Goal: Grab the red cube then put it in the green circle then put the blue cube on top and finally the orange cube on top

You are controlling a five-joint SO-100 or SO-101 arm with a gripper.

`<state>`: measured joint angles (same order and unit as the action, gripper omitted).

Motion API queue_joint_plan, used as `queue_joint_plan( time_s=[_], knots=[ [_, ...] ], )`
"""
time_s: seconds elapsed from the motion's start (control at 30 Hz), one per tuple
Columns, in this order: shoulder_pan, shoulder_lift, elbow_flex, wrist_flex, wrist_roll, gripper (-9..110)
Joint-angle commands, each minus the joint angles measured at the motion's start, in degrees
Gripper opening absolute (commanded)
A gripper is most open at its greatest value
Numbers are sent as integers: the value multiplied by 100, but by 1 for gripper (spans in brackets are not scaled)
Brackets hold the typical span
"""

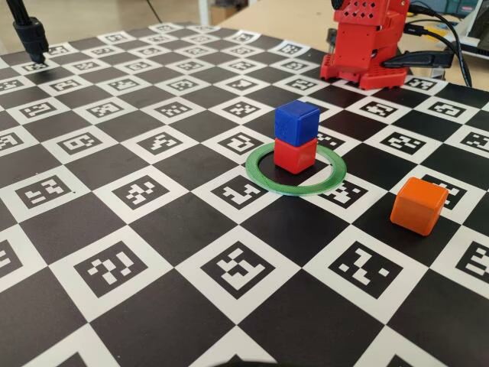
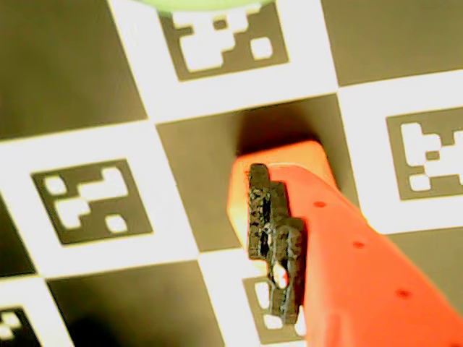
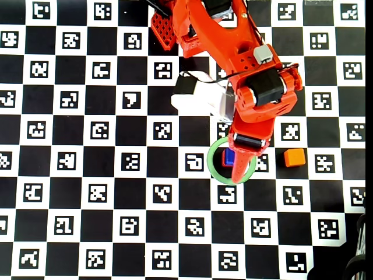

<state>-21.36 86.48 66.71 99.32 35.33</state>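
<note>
Blue cube [image 1: 296, 121] atop red cube [image 1: 295, 154] inside green circle [image 1: 296, 170] mid-frame, orange cube [image 1: 418, 205] lower right; gripper [image 3: 238, 172] state unclear.

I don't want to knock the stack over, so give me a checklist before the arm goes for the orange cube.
1. Red cube inside the green circle: ok.
2. Blue cube sitting squarely on the red cube: ok.
3. Orange cube standing free on the board, to the right of the circle in the fixed view: ok.
4. End effector lined up over the orange cube: not ok. In the overhead view it lies across the circle and partly hides the stack.
5. End effector open and empty: cannot tell.
6. Nothing touching the stack: ok in the fixed view.
</note>
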Motion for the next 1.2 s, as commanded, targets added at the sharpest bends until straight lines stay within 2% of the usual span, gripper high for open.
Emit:
queue_joint_plan(
  time_s=[0.0, 0.6, 1.17],
  knots=[
    [-193, 70, -510, 431, 79, 50],
    [-1301, -765, -1450, 387, 668, 49],
    [-1995, -1784, -2197, -316, 721, 49]
  ],
)
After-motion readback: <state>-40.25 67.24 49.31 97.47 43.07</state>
